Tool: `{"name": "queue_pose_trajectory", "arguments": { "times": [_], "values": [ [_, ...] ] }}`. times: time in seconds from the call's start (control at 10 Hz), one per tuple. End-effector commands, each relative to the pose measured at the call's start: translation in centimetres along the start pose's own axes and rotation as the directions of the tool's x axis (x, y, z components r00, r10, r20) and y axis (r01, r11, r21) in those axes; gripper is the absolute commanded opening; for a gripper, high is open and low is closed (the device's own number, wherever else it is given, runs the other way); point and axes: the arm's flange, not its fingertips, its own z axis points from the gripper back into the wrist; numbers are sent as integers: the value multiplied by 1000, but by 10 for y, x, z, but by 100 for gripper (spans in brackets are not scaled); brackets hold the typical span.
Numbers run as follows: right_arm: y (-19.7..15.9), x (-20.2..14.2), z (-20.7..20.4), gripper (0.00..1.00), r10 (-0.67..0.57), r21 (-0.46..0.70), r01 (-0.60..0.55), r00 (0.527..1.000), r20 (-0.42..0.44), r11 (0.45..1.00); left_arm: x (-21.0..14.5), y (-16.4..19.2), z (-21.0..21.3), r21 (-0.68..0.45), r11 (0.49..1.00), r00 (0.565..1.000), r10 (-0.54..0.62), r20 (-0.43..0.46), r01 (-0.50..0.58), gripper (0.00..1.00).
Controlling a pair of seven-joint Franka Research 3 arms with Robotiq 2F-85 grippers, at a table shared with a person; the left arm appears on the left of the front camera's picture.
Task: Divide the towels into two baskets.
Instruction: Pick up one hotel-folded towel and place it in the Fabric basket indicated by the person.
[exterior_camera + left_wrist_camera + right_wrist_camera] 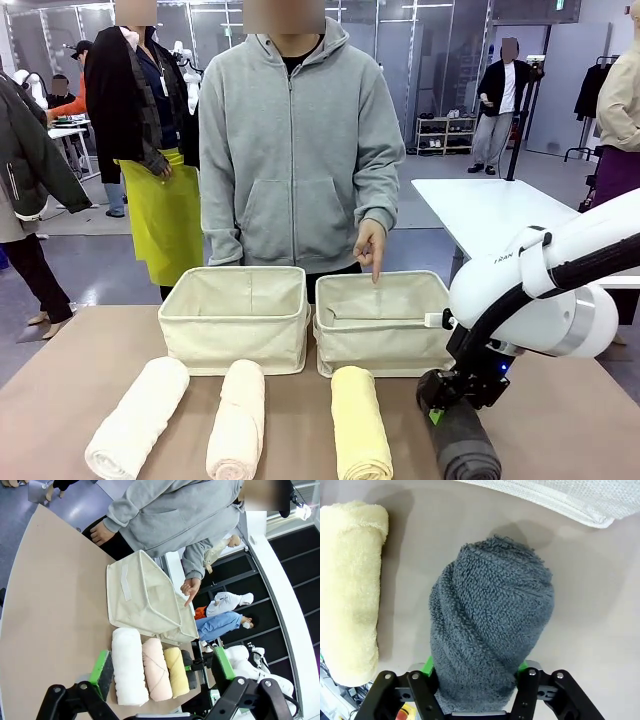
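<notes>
The right gripper (440, 398) has its jaws clamped on the far end of the dark grey towel (466, 447), which lies on the table (60, 370) at the right end of the row. Left of it lie the yellow towel (360, 425), the cream towel (238, 420) and the white towel (140, 418). Behind them stand the left basket (235, 345) and the right basket (380, 352). The person's hand (370, 245) points down into the right basket. The left gripper (162, 670) has its jaws wide apart and holds nothing. The small letters on the white arm (560, 290) are too tiny to read.

We are seeing rough terry cloth on the dark grey towel (490, 625) and pale yellow towel (350, 590), matt canvas on the left basket (235, 345), a smooth matt table (570, 430)
</notes>
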Motion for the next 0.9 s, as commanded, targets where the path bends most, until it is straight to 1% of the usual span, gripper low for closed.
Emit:
{"name": "queue_pose_trajectory", "arguments": {
  "times": [0.0,0.1,0.2,0.3,0.4,0.5,0.6,0.7,0.8],
  "values": [
    [-3,-5,-2,32,-14,17,14,1000,-5,1000,1,0,2,-18,1000,1000,-3,8,3,100],
    [-2,-5,6,21,-16,36,15,1000,8,999,1,0,2,-18,1000,1000,-3,8,3,100],
    [5,-7,21,21,40,-83,-35,997,63,996,1,0,2,-18,1000,1000,-3,8,3,100],
    [23,-12,48,21,126,-88,-123,992,22,988,1,0,2,-18,1000,1000,-3,8,3,100],
    [44,-14,82,21,226,-86,-222,974,30,971,1,0,2,-18,1000,1000,-3,8,3,100],
    [60,-11,105,21,318,-132,-313,948,19,941,1,0,2,-18,1000,1000,-3,8,3,100],
    [76,-7,122,21,392,-168,-382,919,35,909,1,0,2,-18,1000,1000,-3,8,3,100],
    [91,-4,135,21,509,-216,-499,861,-10,839,1,0,2,-18,1000,1000,-3,8,3,100],
    [107,-3,148,21,652,-237,-649,754,-78,723,1,0,2,-18,1000,1000,-3,8,3,100]
  ]
}}
